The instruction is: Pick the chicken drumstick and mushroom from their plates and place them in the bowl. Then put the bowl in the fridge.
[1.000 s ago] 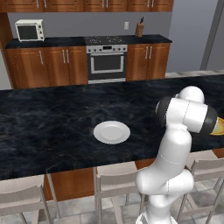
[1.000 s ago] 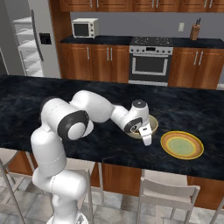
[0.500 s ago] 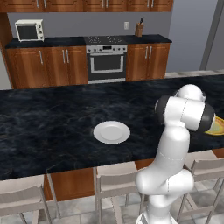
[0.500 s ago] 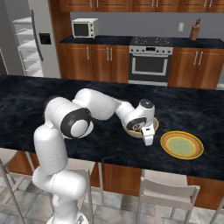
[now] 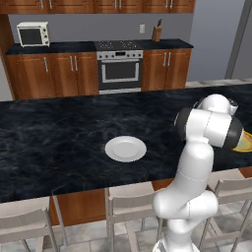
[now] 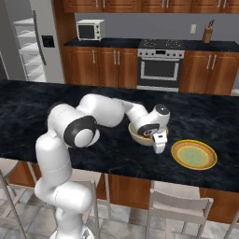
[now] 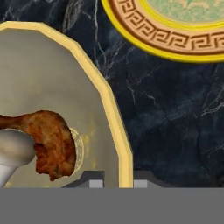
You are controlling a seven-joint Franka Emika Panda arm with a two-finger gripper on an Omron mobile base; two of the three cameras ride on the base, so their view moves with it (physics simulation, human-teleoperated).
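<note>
The gripper [image 6: 159, 147] straddles the bowl [image 7: 57, 78] rim with its fingers apart, one on each side. Chicken drumstick [image 7: 51, 142] and mushroom [image 7: 12, 151] lie inside. Loading appears complete; next, clamp the rim, lift, and carry to the fridge [image 6: 35, 42].

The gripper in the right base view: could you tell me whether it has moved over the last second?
Yes. The gripper has shifted right, from over the bowl to its rim nearest the yellow-green plate.
</note>
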